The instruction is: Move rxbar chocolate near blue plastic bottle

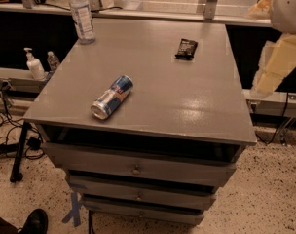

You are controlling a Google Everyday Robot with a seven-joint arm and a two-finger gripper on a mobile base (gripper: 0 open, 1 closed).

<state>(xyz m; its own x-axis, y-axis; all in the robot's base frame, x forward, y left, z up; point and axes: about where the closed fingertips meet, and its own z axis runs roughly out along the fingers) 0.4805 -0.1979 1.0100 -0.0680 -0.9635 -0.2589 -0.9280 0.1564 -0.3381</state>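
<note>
My gripper point(283, 18) sits high at the right edge of the view, off the table point(187, 111), touching nothing; it's wide open. The rxbar chocolate point(186, 48) lies flat on the top, left of and lower than the gripper. The blue plastic bottle point(83, 14) stands upright at the far corner, well left of the gripper and well apart from the bar. The drink can point(112, 97) lies on its side, left and toward the front. I judge this the approach step, nothing grasped yet. Next I need to come left and down over the bar, grip it, then carry it left without knocking the bottle
</note>
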